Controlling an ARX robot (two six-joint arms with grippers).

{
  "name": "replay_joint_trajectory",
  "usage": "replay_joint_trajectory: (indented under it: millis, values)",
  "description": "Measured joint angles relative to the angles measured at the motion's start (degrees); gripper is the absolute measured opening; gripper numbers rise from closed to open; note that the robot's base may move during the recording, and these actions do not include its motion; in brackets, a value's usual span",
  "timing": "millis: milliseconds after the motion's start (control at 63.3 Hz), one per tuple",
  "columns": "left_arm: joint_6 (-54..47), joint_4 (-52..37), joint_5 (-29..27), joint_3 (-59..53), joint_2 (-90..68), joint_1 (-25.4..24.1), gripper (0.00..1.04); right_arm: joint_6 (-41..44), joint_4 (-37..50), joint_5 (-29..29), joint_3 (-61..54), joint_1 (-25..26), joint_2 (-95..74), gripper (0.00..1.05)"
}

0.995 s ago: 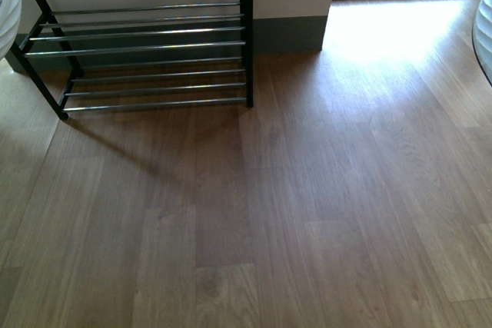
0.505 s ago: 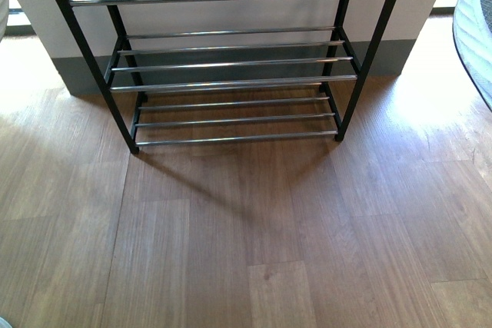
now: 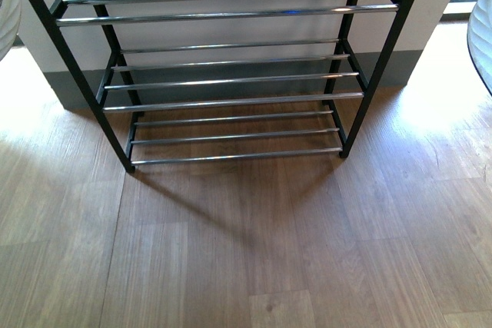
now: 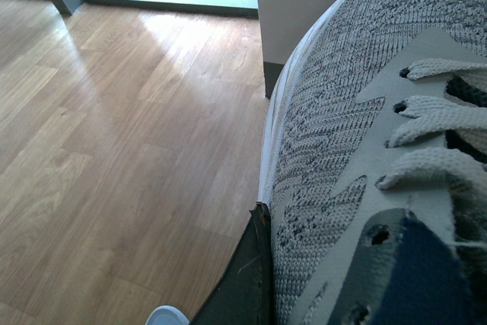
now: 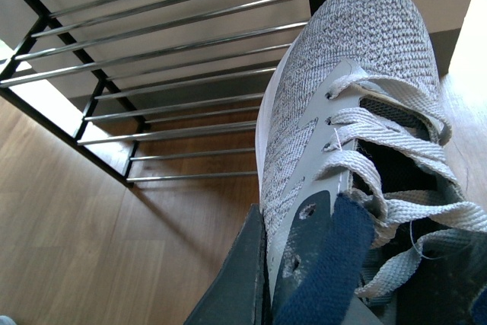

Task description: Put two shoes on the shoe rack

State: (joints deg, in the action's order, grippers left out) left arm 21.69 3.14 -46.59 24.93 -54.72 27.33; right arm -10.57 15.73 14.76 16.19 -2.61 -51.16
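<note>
Right gripper (image 5: 319,287) first: its dark finger (image 5: 236,279) presses the side of a grey knit sneaker with white sole and navy tongue (image 5: 342,74), pinching it with the toe pointing out ahead, ready, I'd say, to go in nose-first. Left gripper (image 4: 297,294) clamps the matching grey knit sneaker (image 4: 335,112) likewise, though its inner finger is hidden, so that's likely, not certain. Beyond the right toe, across the brown wood-plank floor (image 3: 269,251), stands the black-framed shoe rack with chrome bars (image 3: 231,101), its visible tiers bare.

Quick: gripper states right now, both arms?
Left gripper: closed on a grey sneaker.
Right gripper: closed on the other grey sneaker.
</note>
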Motion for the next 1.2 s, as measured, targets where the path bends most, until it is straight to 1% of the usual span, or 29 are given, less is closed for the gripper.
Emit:
replay_joint_trajectory:
  millis: [1200]
  values:
    - [0.0,0.0,-0.04,-0.02,-0.02,0.0,0.02,-0.02,0.0,0.04,-0.04,-0.02,0.0,0.01]
